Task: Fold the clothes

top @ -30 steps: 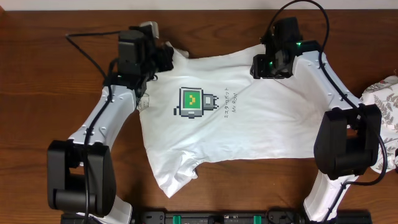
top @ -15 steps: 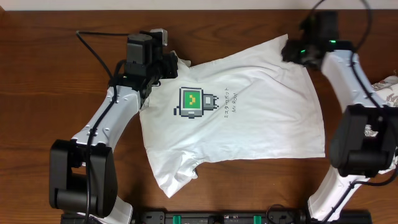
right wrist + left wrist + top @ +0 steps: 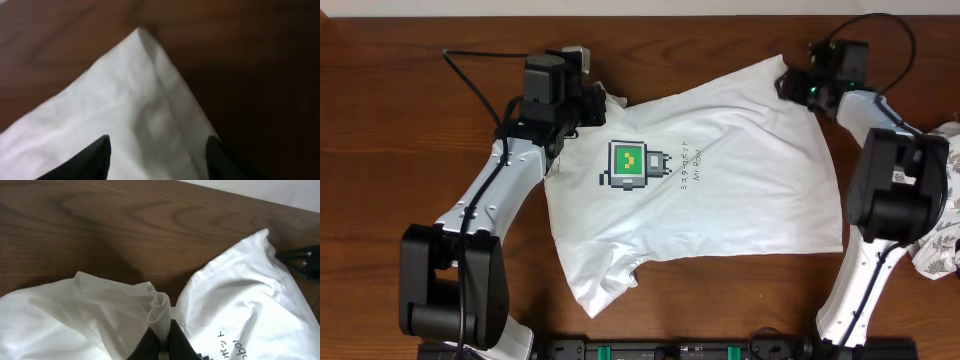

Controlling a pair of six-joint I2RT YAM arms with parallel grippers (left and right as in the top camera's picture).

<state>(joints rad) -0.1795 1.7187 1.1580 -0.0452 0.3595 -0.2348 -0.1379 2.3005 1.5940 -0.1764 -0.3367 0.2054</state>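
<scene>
T-shirt (image 3: 720,190) lies spread on the tabletop (image 3: 400,150), chest graphic (image 3: 628,165) up. My left pincer (image 3: 162,340) is clamped on a bunched fold at the shirt's far-left corner. My right pincer (image 3: 157,142) stands wide over the shirt's far-right corner, not gripping. Bare wood left of the shirt. Fern-print cloth (image 3: 940,160) lies right of it, apart.
</scene>
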